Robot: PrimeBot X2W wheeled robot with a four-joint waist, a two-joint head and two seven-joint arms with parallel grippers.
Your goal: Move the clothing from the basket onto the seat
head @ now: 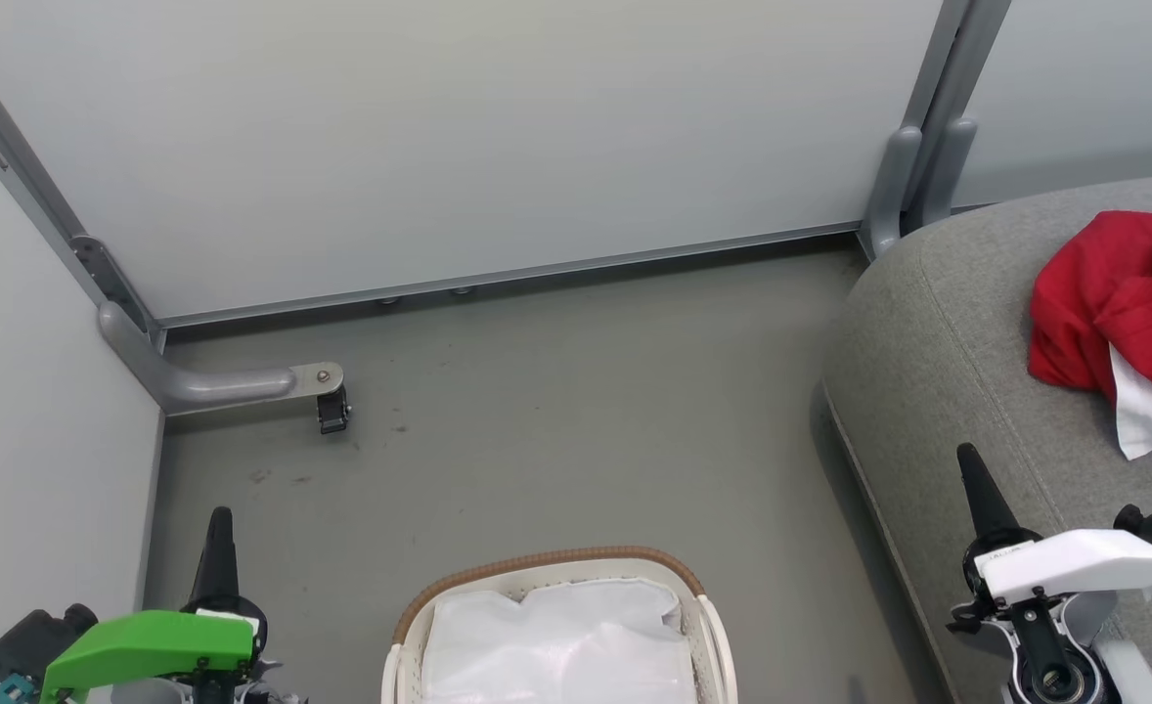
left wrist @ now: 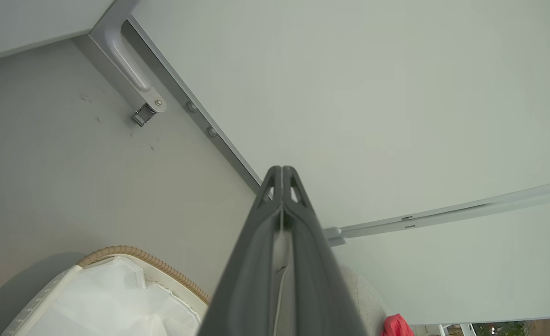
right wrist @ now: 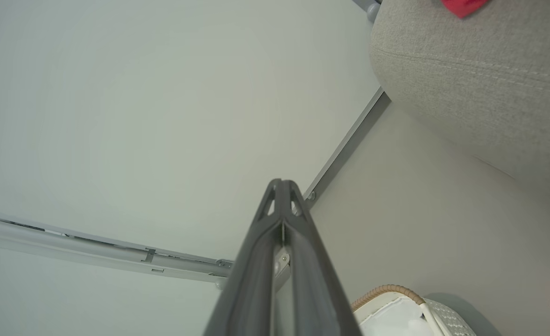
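The red clothing (head: 1124, 293), with a white panel at its lower edge, lies crumpled on the grey seat (head: 948, 362) at the right. A corner of the clothing (right wrist: 464, 5) shows on the seat (right wrist: 480, 70) in the right wrist view. On the floor at the bottom centre, the white basket (head: 708, 626) with a brown woven rim holds only its white cloth liner (head: 561, 645). My left gripper (head: 219, 516) is shut and empty at the lower left, left of the basket. Over the seat's front edge, my right gripper (head: 967, 455) is shut and empty.
Pale partition walls (head: 439, 137) close the far side and left. A grey wall foot with a caster (head: 332, 409) sticks out onto the grey floor (head: 576, 420) at the left. Another grey post (head: 913, 176) stands behind the seat's corner.
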